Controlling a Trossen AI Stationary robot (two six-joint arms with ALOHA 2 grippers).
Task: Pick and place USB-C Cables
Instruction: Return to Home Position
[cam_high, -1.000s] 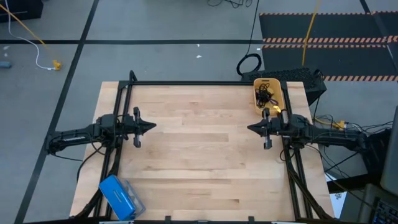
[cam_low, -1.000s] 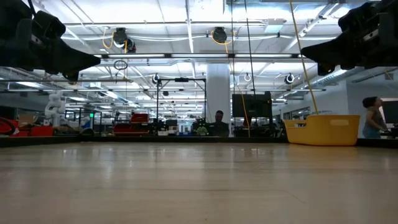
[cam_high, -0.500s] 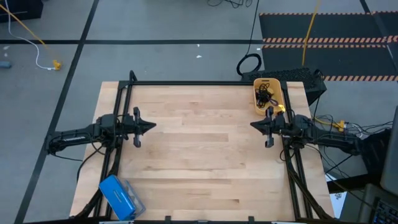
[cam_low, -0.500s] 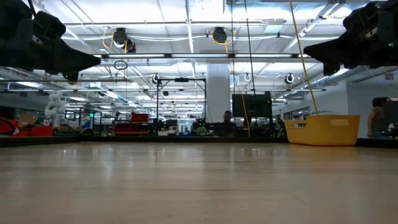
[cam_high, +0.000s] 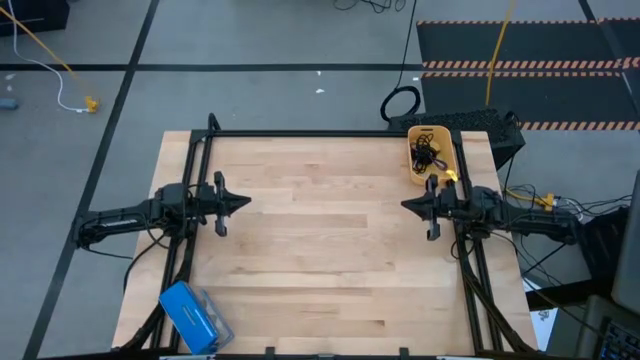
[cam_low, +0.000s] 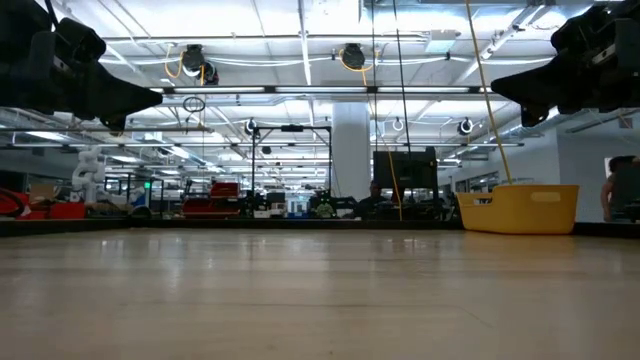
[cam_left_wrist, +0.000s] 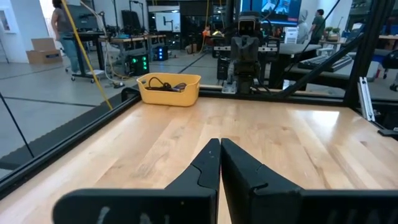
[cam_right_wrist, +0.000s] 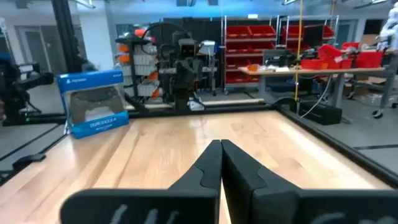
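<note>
The USB-C cables lie as a dark tangle inside the yellow bin at the table's far right corner. The left wrist view shows black coils resting on the bin's floor. I cannot pick out the purple one. My right gripper hovers shut above the table, just near-left of the bin, pointing toward the table's left. My left gripper hovers shut over the left side, pointing right. Both hang high in the low view, left and right. Shut fingertips show in each wrist view.
A blue boxed item sits at the near left corner and also shows in the right wrist view. A black ring of cable lies on the floor beyond the far edge. Black frame rails border the table. Bare wood spans the middle.
My right gripper has drawn back slightly toward the table's right edge, rising a little and settling again, and has stayed shut. The cables and the bin have not moved.
</note>
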